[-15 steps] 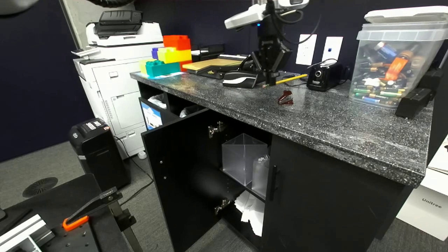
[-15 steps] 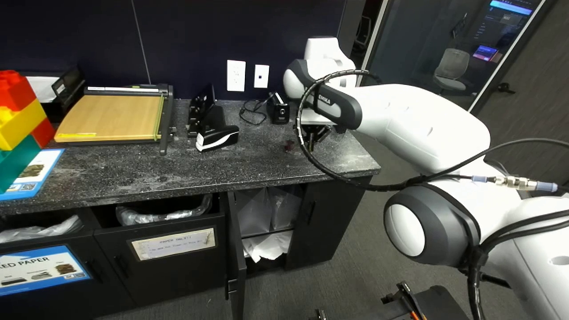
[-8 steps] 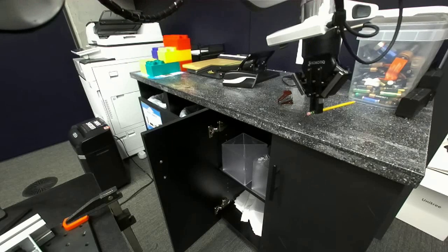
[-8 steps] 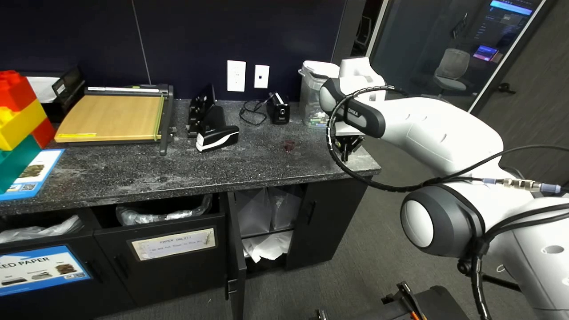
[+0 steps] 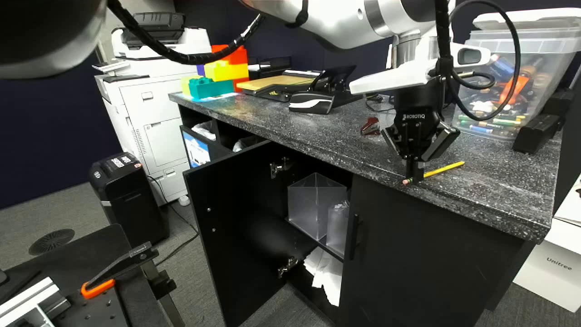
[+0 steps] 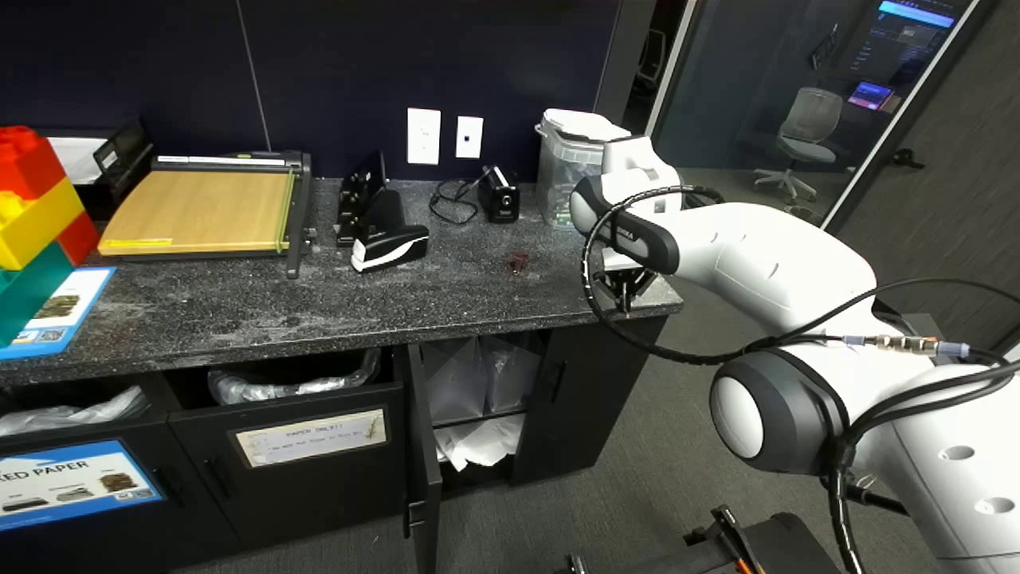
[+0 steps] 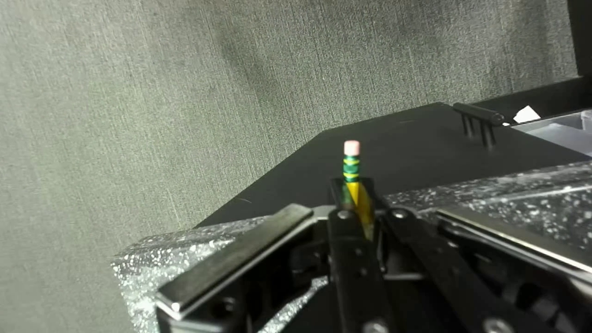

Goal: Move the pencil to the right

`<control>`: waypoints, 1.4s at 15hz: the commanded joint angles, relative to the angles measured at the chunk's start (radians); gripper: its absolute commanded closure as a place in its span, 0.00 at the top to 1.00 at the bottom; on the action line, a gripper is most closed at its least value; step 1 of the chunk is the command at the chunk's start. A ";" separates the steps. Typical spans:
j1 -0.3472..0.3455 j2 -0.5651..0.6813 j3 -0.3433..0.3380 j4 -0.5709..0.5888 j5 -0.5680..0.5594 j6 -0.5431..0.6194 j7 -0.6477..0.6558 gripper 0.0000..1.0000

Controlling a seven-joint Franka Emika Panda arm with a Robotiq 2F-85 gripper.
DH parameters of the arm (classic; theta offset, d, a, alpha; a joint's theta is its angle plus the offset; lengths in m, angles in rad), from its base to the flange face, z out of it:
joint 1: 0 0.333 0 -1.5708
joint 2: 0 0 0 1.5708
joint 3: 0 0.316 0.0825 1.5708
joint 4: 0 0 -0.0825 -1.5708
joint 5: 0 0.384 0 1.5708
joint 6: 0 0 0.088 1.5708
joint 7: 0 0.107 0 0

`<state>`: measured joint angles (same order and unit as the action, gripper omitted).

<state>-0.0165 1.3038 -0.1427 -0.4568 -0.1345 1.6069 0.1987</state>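
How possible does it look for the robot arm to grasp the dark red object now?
Probably not: the fingers grip the pencil, so it would likely need releasing before they could take the dark red object.

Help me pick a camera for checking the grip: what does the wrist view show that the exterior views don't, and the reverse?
Only the wrist view shows that the green band by the eraser is striped yellow.

Only the exterior views show the blocks, cutter, tub and staple remover.

All share the gripper, counter and door handle; the wrist view and an exterior view also share the pencil.
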 commanded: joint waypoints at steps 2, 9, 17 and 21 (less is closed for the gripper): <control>0.009 0.032 -0.016 0.033 -0.029 -0.007 -0.015 0.02; 0.004 0.019 -0.018 0.021 -0.027 -0.008 -0.004 0.02; 0.008 0.003 -0.014 0.017 -0.030 -0.033 -0.053 0.77; -0.006 -0.065 0.014 0.005 -0.003 -0.059 -0.142 1.00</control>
<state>-0.0132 1.3038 -0.1529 -0.4526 -0.1489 1.6013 0.1236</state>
